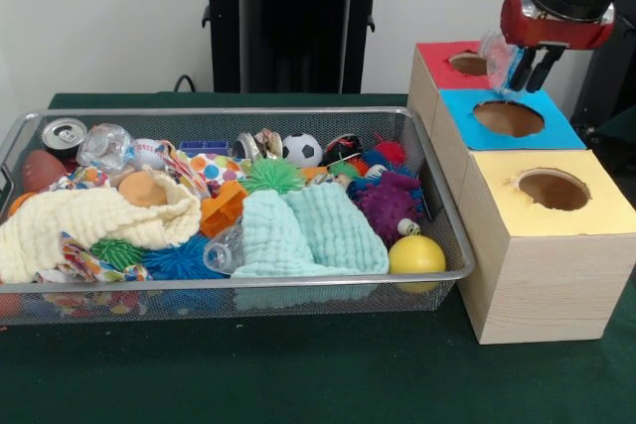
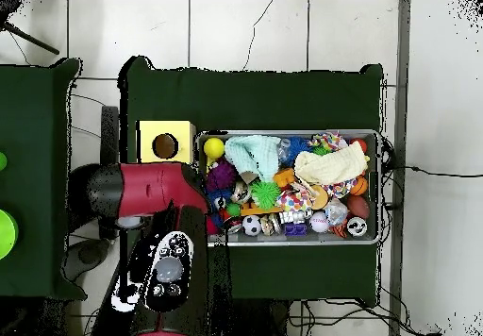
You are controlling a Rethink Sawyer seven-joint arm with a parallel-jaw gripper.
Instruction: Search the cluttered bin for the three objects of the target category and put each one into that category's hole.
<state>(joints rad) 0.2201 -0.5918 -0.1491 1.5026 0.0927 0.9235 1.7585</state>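
A clear crumpled plastic bottle sits pinched in my gripper, hanging between the red box's hole and the blue box's hole, well clear of the wire bin. I judge this the drop-off step: next I must centre over the right hole and let go, then return for another.

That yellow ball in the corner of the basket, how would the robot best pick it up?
From straight above, I'd guess. The yellow ball sits in the corner of the wire basket, with the basket's walls close on two sides and the green cloth on another. Its round top is bare, so fingers would close across its widest part, angled away from the walls.
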